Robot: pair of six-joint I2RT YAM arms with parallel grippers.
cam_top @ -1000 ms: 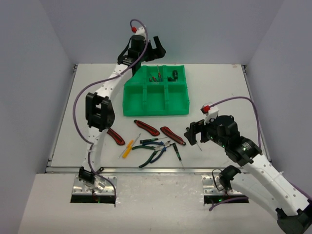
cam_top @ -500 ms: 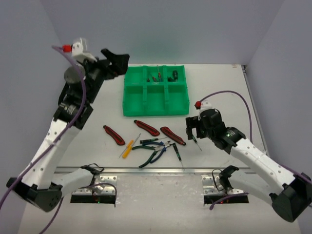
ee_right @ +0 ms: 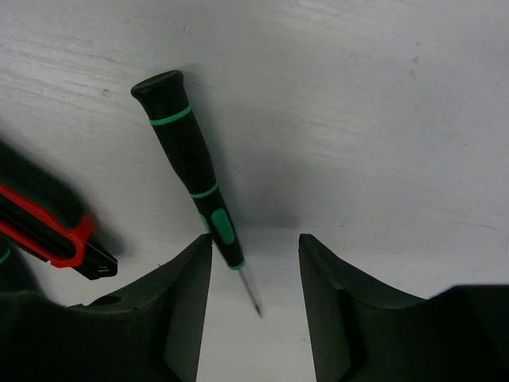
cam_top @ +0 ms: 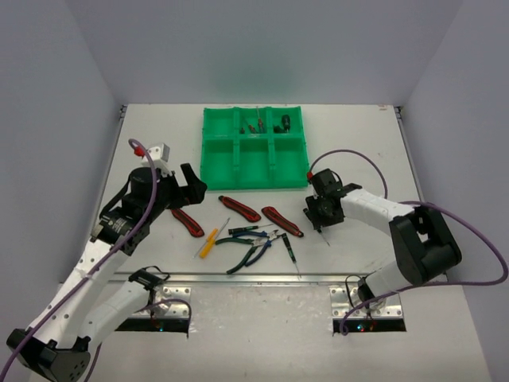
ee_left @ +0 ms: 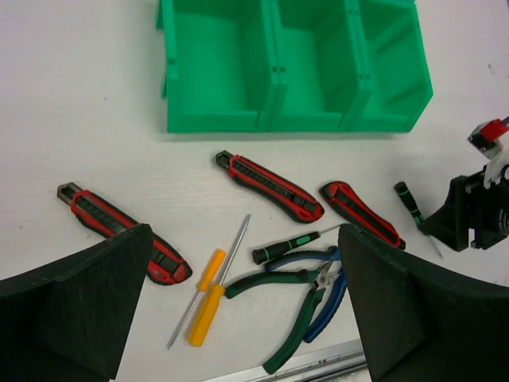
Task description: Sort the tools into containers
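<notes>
Low on the white tabletop (cam_top: 358, 143), the right gripper (ee_right: 254, 243): half spread, straddling the thin end of a black precision screwdriver with green bands (ee_right: 187, 159), not pinching it. One pad (ee_right: 187, 302) right beside the green collar, touching or not impossible to tell; the other pad (ee_right: 334, 310) apart from the shaft. Flat on the table, that screwdriver, cap end away from the fingers. Close at its side, not touching, the blade end of a red-and-black utility knife (ee_right: 48, 231).

Above the heap, the left gripper (ee_left: 245, 232): spread wide, nothing between the fingers. Beneath, in a loose row, a second red-and-black knife (ee_left: 270, 185) and a third red-and-black knife (ee_left: 119, 235). Nearer the arms, a yellow-handled screwdriver (ee_left: 205, 302), green-handled pliers (ee_left: 270, 280) crossed with blue-handled pliers (ee_left: 328, 302), and a green-handled precision screwdriver (ee_left: 274, 251) against them.

Beyond the knives, across a strip of bare table, the bright green six-compartment plastic tray (cam_top: 254, 177), with small tools (cam_top: 254, 125) in its far middle and far right compartments. Right gripper near the tray's front right corner. Bare tabletop from there out to the right edge, and also left of the tray. Metal rail (cam_top: 238, 276) along the near edge, just in front of the pliers.
</notes>
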